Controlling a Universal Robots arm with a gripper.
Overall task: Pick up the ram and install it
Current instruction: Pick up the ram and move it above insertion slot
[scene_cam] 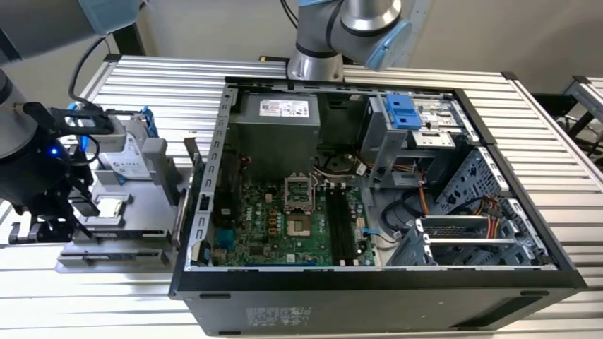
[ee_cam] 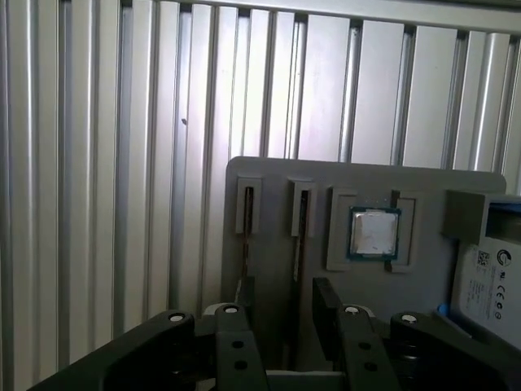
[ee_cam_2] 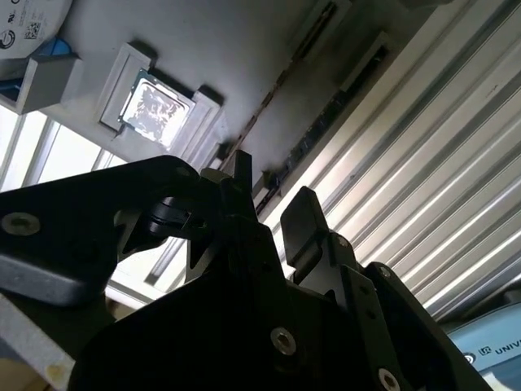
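Observation:
Two ram sticks stand on edge in slots of a grey parts tray (ee_cam: 269,175). In the first wrist view one ram (ee_cam: 302,244) runs down into the gap between my fingers, and the other ram (ee_cam: 247,236) lies just outside that gap. In the second wrist view the nearer ram (ee_cam_2: 321,122) shows dark chips. My gripper (ee_cam: 285,314) is open and low over the tray, its fingertips (ee_cam_2: 305,208) on either side of that stick without pinching it. In the exterior view the black gripper (scene_cam: 56,212) is at the left, over the tray (scene_cam: 123,236).
A CPU (ee_cam: 374,234) and a silver hard drive (ee_cam: 488,281) sit on the same tray. The open computer case (scene_cam: 377,282) lies to the exterior view's right, its motherboard (scene_cam: 273,226) holding long black slots (scene_cam: 341,222). The table is ribbed metal (ee_cam: 98,163).

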